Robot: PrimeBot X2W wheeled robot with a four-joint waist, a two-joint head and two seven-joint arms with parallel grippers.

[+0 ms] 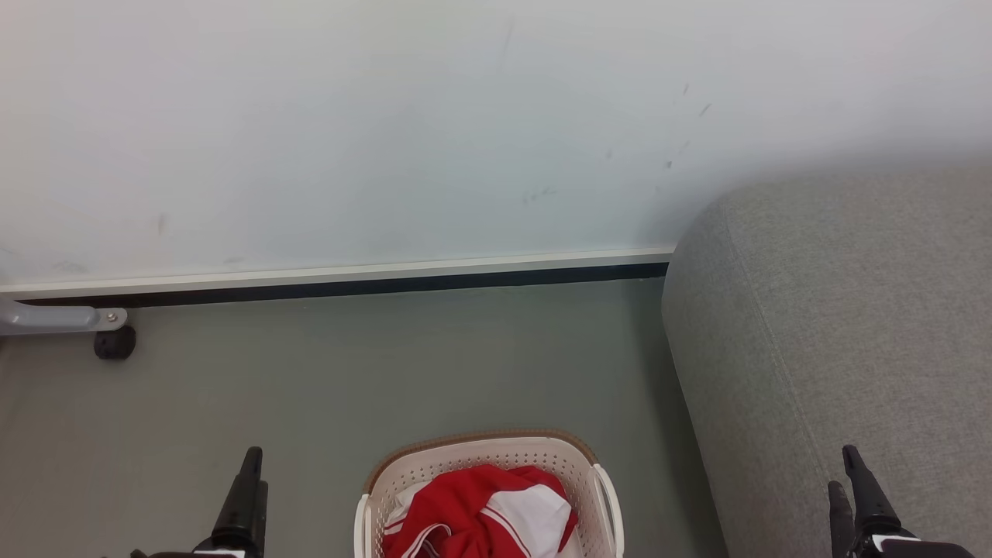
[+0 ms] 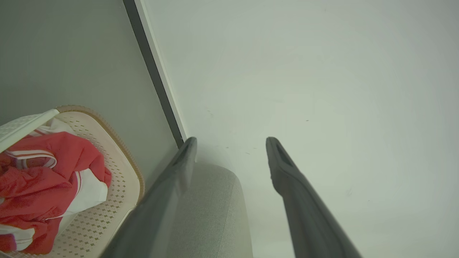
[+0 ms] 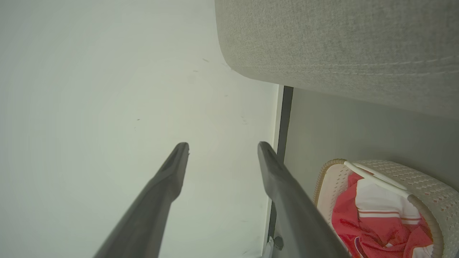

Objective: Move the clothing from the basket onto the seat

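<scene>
The cream-white basket [image 1: 496,457] with a brown rim stands on the floor at the bottom centre of the head view. Red and white clothing [image 1: 484,515] lies bunched inside it. The light-grey seat [image 1: 837,333] rises to the right of the basket. My left gripper [image 1: 249,473] is at the lower left, left of the basket, over bare floor. My right gripper [image 1: 845,473] is at the lower right, in front of the seat. In the wrist views the left gripper [image 2: 231,143] and the right gripper [image 3: 222,148] both stand open, nothing between the fingers. The basket [image 2: 122,168] [image 3: 333,179] and clothing [image 2: 46,172] [image 3: 376,218] show there too.
A white wall [image 1: 387,132] with a dark baseboard [image 1: 349,287] runs across behind the basket. A grey metal leg with a black foot [image 1: 114,341] sits at the far left by the wall. Grey floor [image 1: 349,372] lies between the wall and the basket.
</scene>
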